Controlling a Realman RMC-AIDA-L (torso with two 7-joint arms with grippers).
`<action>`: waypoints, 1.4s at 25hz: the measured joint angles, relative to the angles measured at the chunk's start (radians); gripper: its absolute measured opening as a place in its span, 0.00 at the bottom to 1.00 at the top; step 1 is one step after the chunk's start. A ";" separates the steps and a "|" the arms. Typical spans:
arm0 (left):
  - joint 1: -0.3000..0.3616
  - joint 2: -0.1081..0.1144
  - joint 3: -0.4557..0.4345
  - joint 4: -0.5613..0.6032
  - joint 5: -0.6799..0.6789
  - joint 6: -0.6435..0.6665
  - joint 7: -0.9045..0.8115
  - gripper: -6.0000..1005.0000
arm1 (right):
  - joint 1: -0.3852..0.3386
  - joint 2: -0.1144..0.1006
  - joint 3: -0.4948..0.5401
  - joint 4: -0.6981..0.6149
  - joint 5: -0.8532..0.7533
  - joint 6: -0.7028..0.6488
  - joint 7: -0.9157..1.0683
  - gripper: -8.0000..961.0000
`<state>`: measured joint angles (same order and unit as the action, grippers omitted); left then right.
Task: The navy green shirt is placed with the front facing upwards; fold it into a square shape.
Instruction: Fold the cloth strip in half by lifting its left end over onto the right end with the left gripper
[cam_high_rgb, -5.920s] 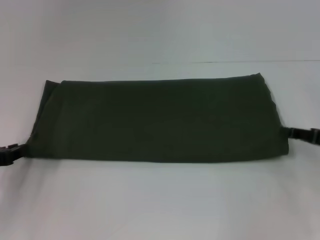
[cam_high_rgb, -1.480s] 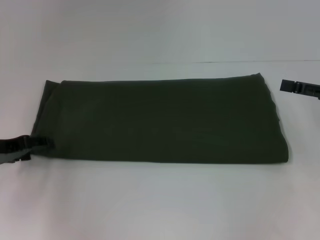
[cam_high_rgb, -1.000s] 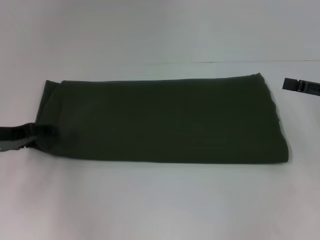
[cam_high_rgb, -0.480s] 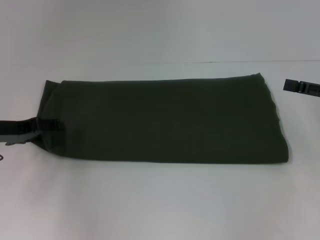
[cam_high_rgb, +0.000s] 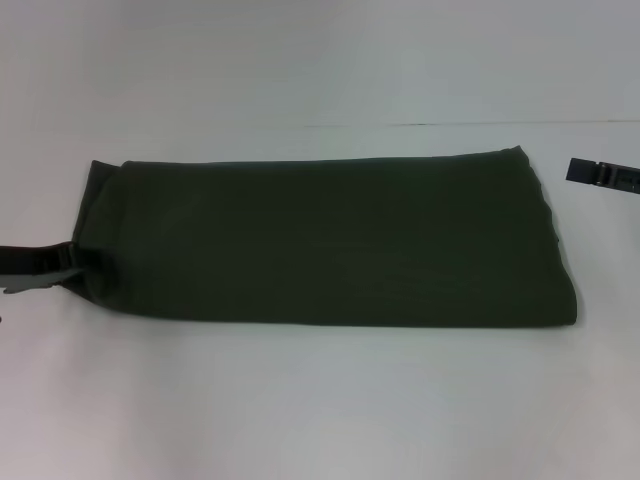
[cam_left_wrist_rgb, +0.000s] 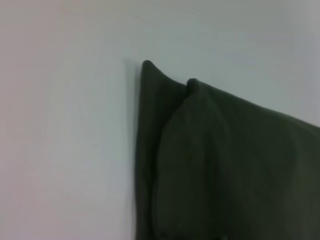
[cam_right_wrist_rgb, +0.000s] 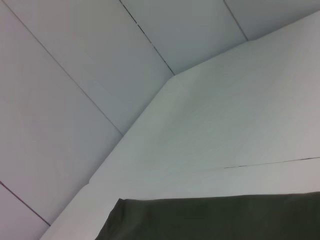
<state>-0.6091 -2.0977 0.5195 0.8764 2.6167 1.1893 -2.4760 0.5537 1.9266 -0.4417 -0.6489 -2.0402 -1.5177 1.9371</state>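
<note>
Dark olive-green cotton shirt (cam_high_rgb: 330, 240) folded into a long flat band on the white table (cam_high_rgb: 320, 400); left gripper (cam_high_rgb: 75, 262) at its left end.

The left gripper reaches in from the left edge of the head view, and its tip meets the near-left corner of the shirt. Fabric hides the fingertips, so whether they pinch the cloth or how far apart they sit cannot be told. Directly ahead of this gripper, the left wrist view shows the shirt's left end as stacked layers, an upper fold lying on a wider lower layer whose corner sticks out beyond it. From that end the band runs across the table toward the right gripper (cam_high_rgb: 602, 173). That gripper hovers beyond the shirt's far-right corner, apart from the cloth, with nothing visible in it; its finger opening cannot be told.
</note>
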 joint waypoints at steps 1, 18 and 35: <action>0.000 -0.002 0.011 0.003 0.010 -0.007 -0.007 0.75 | 0.000 0.000 0.000 0.000 0.000 0.000 0.000 0.95; -0.006 -0.002 0.019 0.009 0.028 -0.033 -0.032 0.05 | 0.000 0.003 0.000 0.000 0.000 0.003 -0.003 0.95; 0.201 -0.029 -0.101 0.154 -0.233 0.120 0.063 0.01 | 0.003 0.040 0.002 0.012 0.000 0.046 -0.009 0.95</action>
<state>-0.4083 -2.1268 0.4188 1.0304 2.3832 1.3090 -2.4132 0.5566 1.9662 -0.4402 -0.6365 -2.0401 -1.4716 1.9279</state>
